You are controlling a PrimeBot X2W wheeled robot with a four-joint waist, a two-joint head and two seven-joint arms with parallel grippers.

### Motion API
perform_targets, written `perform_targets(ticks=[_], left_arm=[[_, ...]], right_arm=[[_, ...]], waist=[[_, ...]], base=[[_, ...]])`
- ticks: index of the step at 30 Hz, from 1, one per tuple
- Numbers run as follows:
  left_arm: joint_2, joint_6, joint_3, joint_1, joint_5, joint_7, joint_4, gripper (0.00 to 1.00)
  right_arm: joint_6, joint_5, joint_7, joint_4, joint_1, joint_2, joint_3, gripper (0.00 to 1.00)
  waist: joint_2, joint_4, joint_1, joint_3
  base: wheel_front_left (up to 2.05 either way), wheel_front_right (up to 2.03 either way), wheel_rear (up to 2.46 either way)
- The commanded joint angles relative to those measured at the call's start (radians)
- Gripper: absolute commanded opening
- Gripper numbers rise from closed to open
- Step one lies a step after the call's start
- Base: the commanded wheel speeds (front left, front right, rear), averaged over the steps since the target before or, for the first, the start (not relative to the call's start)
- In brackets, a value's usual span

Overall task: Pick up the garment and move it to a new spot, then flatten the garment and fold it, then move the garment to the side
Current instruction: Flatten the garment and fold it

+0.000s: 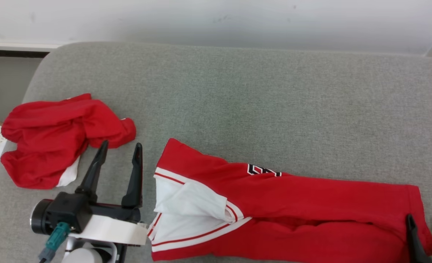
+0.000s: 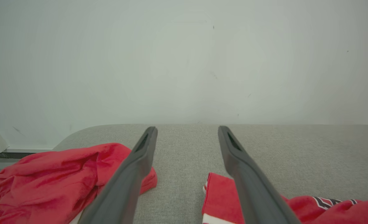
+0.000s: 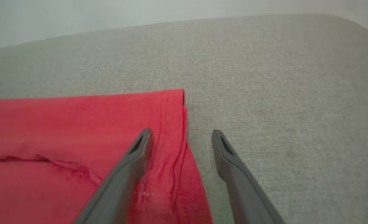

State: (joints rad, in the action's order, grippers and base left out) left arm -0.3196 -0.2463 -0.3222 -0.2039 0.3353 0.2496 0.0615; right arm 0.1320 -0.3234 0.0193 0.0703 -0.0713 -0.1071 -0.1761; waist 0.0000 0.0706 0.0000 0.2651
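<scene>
1. The long red fabric garment with white striped trim and a black printed logo [image 1: 310, 204] lies on the grey woven cushion surface [image 1: 237, 91], in the lower middle and lower right of the head view. It is stretched out sideways and folded along its length. At its left end the white inner side is turned open.
2. A second red garment [image 1: 55, 142], crumpled in a heap with a little white showing, lies on the same surface near the left edge, apart from the long one.
3. The left gripper [image 1: 121, 144] stands between the two garments, over bare grey cloth. Its two dark fingers are spread wide and there is nothing between them. The tip of one finger is just beside the crumpled heap.
4. The right gripper [image 1: 424, 219] is at the lower right corner, at the right hem of the long garment. Its fingers are also apart and they hold nothing.
5. In the right wrist view, one finger [image 3: 131, 168] is over the red cloth and the other is over the grey surface, with the stitched hem edge between them. Whether they touch the cloth, I cannot tell.
6. Behind the cushion there is a plain white wall [image 1: 216, 18].
</scene>
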Motion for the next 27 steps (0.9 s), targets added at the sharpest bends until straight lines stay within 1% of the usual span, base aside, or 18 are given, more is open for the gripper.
perform_targets(ticks=[1,4,8,9,10,11,14,17,20,27], left_arm=[[0.005,0.004,0.002,-0.011,0.003,0.008,-0.005,1.00],[0.010,0.007,0.005,-0.017,0.005,0.008,-0.013,1.00],[0.020,0.008,0.009,-0.018,0.009,0.013,-0.024,1.00],[0.022,0.010,0.011,-0.017,0.011,0.013,-0.027,1.00],[0.023,0.011,0.012,-0.016,0.012,0.014,-0.029,1.00],[0.024,0.012,0.014,-0.016,0.012,0.015,-0.031,1.00],[0.029,0.012,0.019,-0.011,0.010,0.014,-0.035,1.00],[0.033,0.010,0.025,-0.001,0.008,0.015,-0.036,1.00],[0.035,0.013,0.028,0.002,0.003,0.016,-0.036,1.00],[0.039,0.017,0.034,0.010,-0.004,0.016,-0.036,1.00]], right_arm=[[-0.003,-0.013,-0.008,0.027,0.015,-0.013,-0.004,1.00],[-0.003,-0.034,0.001,0.116,0.030,-0.020,0.022,1.00],[0.002,-0.076,0.038,0.197,0.027,-0.023,0.114,0.99],[0.003,-0.089,0.047,0.205,0.025,-0.020,0.140,0.60],[0.005,-0.098,0.060,0.212,0.020,-0.022,0.164,0.26],[0.005,-0.111,0.065,0.214,0.016,-0.022,0.182,0.00],[0.005,-0.134,0.052,0.190,0.014,-0.035,0.194,0.00],[0.003,-0.132,0.020,0.145,0.024,-0.054,0.161,0.00],[-0.001,-0.122,0.009,0.098,0.035,-0.080,0.099,0.00],[-0.003,-0.098,0.052,0.040,0.025,-0.109,-0.092,0.00]], waist=[[0.0000,0.006,0.0000,0.006],[0.0000,0.010,0.0000,0.012],[0.0000,0.016,0.0000,0.012],[0.0000,0.017,0.0000,0.012],[0.0000,0.017,0.0000,0.011],[0.0000,0.016,0.0000,0.010],[0.0000,0.015,0.0000,0.004],[0.0000,0.011,0.0000,-0.003],[0.0000,0.007,0.0000,-0.009],[0.0000,-0.001,0.0000,-0.027]], base=[[0.00,0.00,0.00],[0.00,0.00,0.00],[0.00,0.00,0.00],[0.00,0.00,0.00],[0.00,0.00,0.00],[0.00,0.00,0.00],[0.00,0.00,0.00],[0.00,0.00,0.00],[0.00,0.00,0.00],[0.00,0.00,0.00]])
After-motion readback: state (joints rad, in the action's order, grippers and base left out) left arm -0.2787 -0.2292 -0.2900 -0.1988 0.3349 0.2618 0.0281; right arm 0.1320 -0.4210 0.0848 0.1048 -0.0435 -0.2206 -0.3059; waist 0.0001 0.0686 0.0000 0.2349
